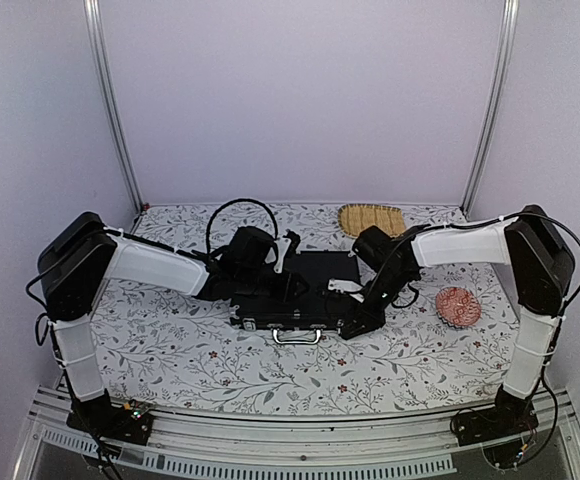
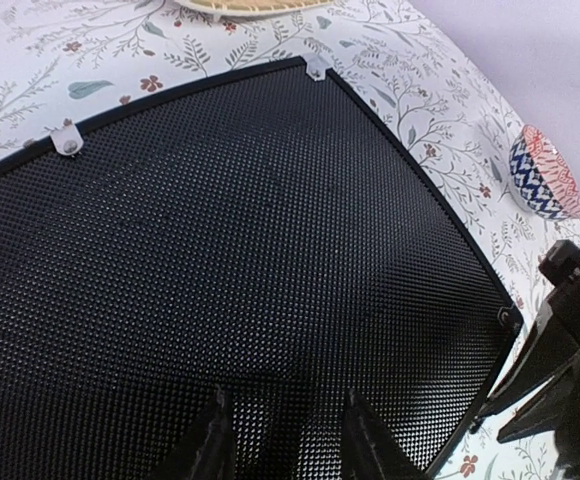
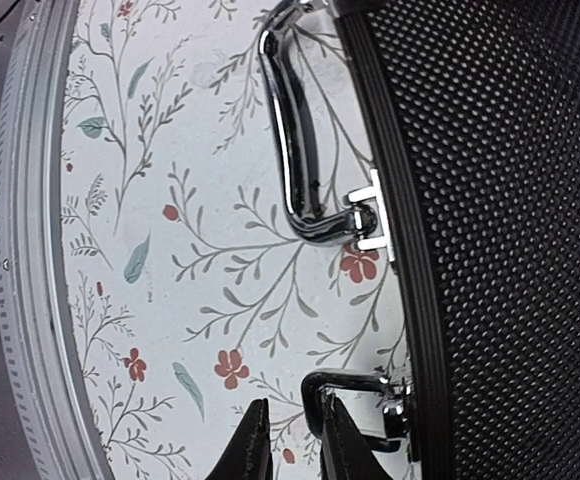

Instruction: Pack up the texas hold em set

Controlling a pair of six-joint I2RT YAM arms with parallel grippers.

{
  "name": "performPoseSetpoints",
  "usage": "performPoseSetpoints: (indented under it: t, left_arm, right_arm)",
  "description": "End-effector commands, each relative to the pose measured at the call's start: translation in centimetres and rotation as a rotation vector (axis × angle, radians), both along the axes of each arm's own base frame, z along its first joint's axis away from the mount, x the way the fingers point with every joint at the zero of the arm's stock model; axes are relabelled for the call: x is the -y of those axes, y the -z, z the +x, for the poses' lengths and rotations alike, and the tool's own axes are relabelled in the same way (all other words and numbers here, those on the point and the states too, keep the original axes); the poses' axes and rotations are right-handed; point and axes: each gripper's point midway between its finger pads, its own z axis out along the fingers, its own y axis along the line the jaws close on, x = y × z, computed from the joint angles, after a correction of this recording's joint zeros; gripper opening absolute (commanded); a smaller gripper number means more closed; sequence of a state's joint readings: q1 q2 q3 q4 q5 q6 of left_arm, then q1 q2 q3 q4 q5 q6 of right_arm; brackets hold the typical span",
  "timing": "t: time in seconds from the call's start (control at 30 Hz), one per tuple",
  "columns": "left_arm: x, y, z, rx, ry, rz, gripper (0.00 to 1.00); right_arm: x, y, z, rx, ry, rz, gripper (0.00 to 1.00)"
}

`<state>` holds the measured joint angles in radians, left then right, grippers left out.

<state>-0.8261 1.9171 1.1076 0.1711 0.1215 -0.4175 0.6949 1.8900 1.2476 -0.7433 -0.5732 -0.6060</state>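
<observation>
The black briefcase [image 1: 305,285] lies flat and closed in the middle of the table, with its metal handle [image 1: 297,336] toward the near edge. Chips, cards, dice and discs are out of view. My left gripper [image 1: 282,288] is open just above the dimpled lid [image 2: 220,240], its fingertips [image 2: 213,440] apart with nothing between them. My right gripper [image 1: 358,318] is at the case's front right corner. In the right wrist view it [image 3: 290,440] is slightly open beside the handle [image 3: 290,150], and one fingertip [image 3: 338,440] touches the right latch [image 3: 365,385].
A woven straw mat [image 1: 370,218] lies behind the case. A red patterned round dish [image 1: 458,306] stands to its right and also shows in the left wrist view [image 2: 542,175]. The table's metal front rail [image 3: 30,250] runs well in front of the handle.
</observation>
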Motion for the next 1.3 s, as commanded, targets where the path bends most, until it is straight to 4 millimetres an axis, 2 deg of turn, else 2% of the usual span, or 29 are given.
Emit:
performPoseSetpoints:
  t: [0.0, 0.2, 0.27, 0.4, 0.5, 0.6, 0.67, 0.7, 0.83, 1.0, 1.27]
  left_arm:
    - [-1.7, 4.2, -1.2, -0.100, -0.006, 0.088, 0.37]
    - [-1.8, 4.3, -1.2, -0.100, -0.006, 0.093, 0.38]
    - [-1.8, 4.3, -1.2, -0.101, -0.004, 0.090, 0.38]
    - [-1.9, 4.4, -1.3, -0.103, -0.005, 0.095, 0.38]
    - [-1.8, 4.3, -1.3, -0.101, 0.000, 0.094, 0.38]
    - [-1.8, 4.3, -1.3, -0.100, 0.008, 0.097, 0.38]
    - [-1.7, 4.3, -1.4, -0.098, 0.014, 0.097, 0.38]
    - [-1.7, 4.3, -1.4, -0.098, 0.017, 0.099, 0.38]
    - [-1.7, 4.4, -1.4, -0.096, 0.021, 0.104, 0.38]
    - [-1.8, 4.4, -1.5, -0.099, 0.023, 0.106, 0.38]
    - [-1.8, 4.3, -1.6, -0.101, 0.021, 0.102, 0.38]
  right_arm:
    - [0.3, 2.8, 1.2, 0.043, 0.034, -0.054, 0.20]
    - [0.5, 4.0, 3.4, 0.141, 0.116, -0.076, 0.20]
    - [0.4, 3.8, 3.4, 0.161, 0.116, -0.060, 0.21]
    - [0.6, 2.3, 2.9, 0.187, 0.112, -0.014, 0.25]
    - [0.7, -0.5, 1.6, 0.201, 0.077, 0.052, 0.31]
    - [1.5, -2.2, 0.6, 0.247, 0.040, 0.077, 0.40]
    - [2.5, -2.5, 1.0, 0.297, 0.048, 0.060, 0.44]
    - [3.1, -2.5, 1.4, 0.316, 0.063, 0.054, 0.51]
    - [4.4, -2.0, 3.5, 0.337, 0.155, 0.041, 1.00]
    - [4.4, -0.3, 4.9, 0.353, 0.210, 0.018, 0.99]
    - [3.3, 0.6, 5.7, 0.316, 0.243, 0.049, 0.99]
